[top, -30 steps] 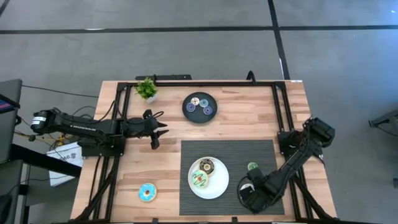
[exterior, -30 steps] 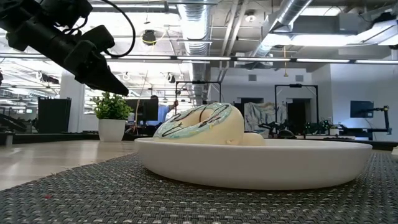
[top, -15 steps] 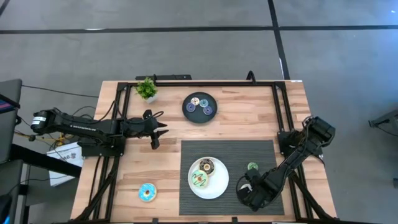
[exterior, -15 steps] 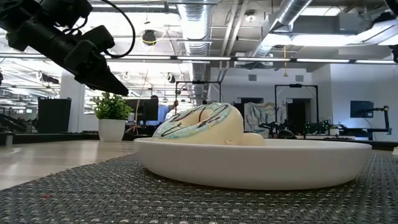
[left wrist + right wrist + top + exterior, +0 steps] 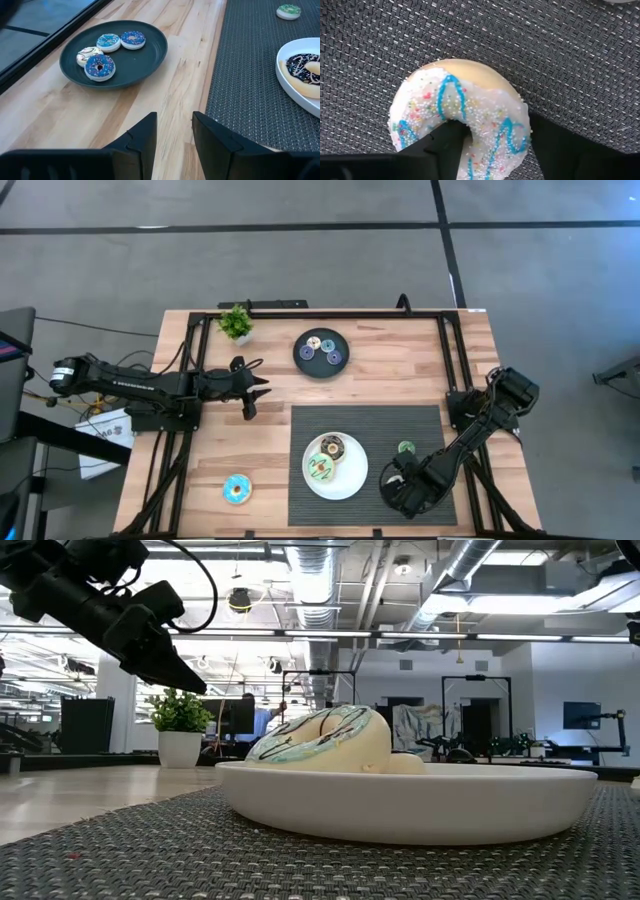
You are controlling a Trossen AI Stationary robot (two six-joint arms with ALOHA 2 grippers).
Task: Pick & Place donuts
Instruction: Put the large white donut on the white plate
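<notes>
My right gripper (image 5: 495, 147) is shut on a cream donut (image 5: 455, 95) with white icing, blue zigzags and sprinkles, over the dark mat's near right part (image 5: 405, 485). The gripper hides this donut in the high view. My left gripper (image 5: 174, 132) hangs open above the wood (image 5: 249, 392), left of the mat. A brown donut (image 5: 332, 447) and a white-green donut (image 5: 321, 470) lie on the white plate (image 5: 345, 485). A blue donut (image 5: 237, 489) lies flat on the wood, and a green mini (image 5: 406, 448) on the mat. Several minis (image 5: 100, 67) sit on the black plate (image 5: 150, 55). My right gripper has one finger (image 5: 447, 137) inside the donut's hole and the other finger (image 5: 560, 145) outside the ring. The iced ring wall (image 5: 507, 132) is pinched between them. The fingers come from above, pointing down at the mat. Whether the donut rests on the mat, I cannot tell.
A small potted plant (image 5: 236, 323) stands at the table's far left. A black frame rail (image 5: 330, 313) runs along the far edge and down both sides. Bare wood lies between the black plate and the mat (image 5: 365, 420).
My right arm has shifted slightly over the mat's near right part and has lowered and closed further onto the donut.
</notes>
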